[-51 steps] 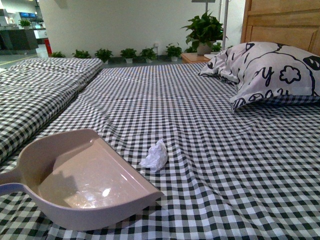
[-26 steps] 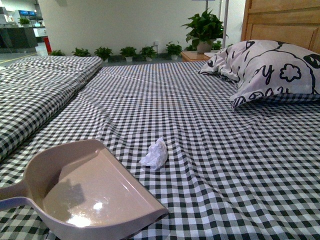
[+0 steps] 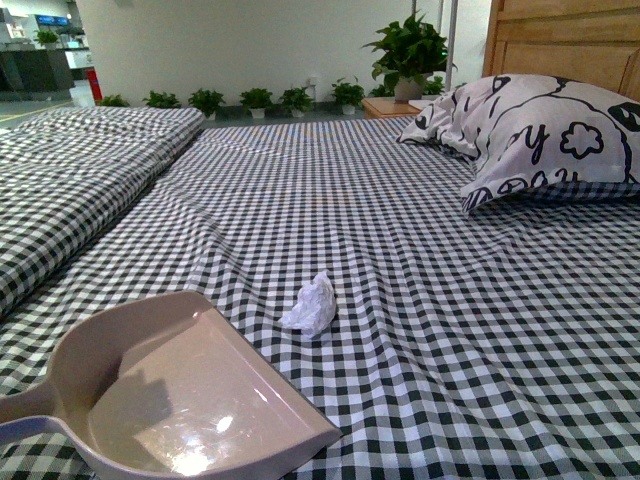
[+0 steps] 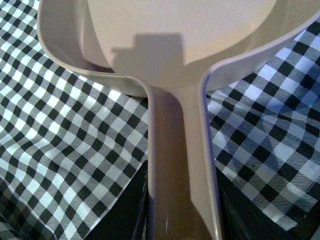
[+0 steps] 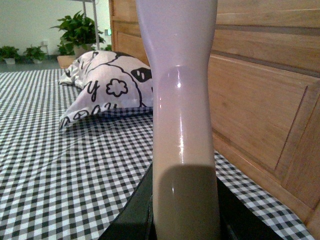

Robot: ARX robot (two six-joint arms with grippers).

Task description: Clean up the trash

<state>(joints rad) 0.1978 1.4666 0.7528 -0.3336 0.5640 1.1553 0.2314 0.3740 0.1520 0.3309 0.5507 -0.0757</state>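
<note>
Checked bedsheet [image 3: 450, 330]: trash [image 3: 311, 306] near dustpan [image 3: 180, 400], pillow [image 3: 550, 130] beyond; left jaws grip dustpan, right jaws pale handle [image 5: 182, 125]

Bedsheet [image 3: 430, 300]: black-and-white gingham check. Trash [image 3: 311, 305]: white. Dustpan [image 3: 200, 390]: pale pinkish-beige. Pillow [image 3: 545, 130]: white, black cartoon doodles and lettering. Headboard [image 3: 570, 40]: warm honey-brown wood. Potted plants [image 3: 408, 50]: green. Wall [image 3: 250, 45]: off-white. Tool handle [image 5: 182, 100]: pale lilac, beige lower down

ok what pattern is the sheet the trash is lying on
Black-and-white gingham check; the sheet shows best in the front view, around the trash.
</note>
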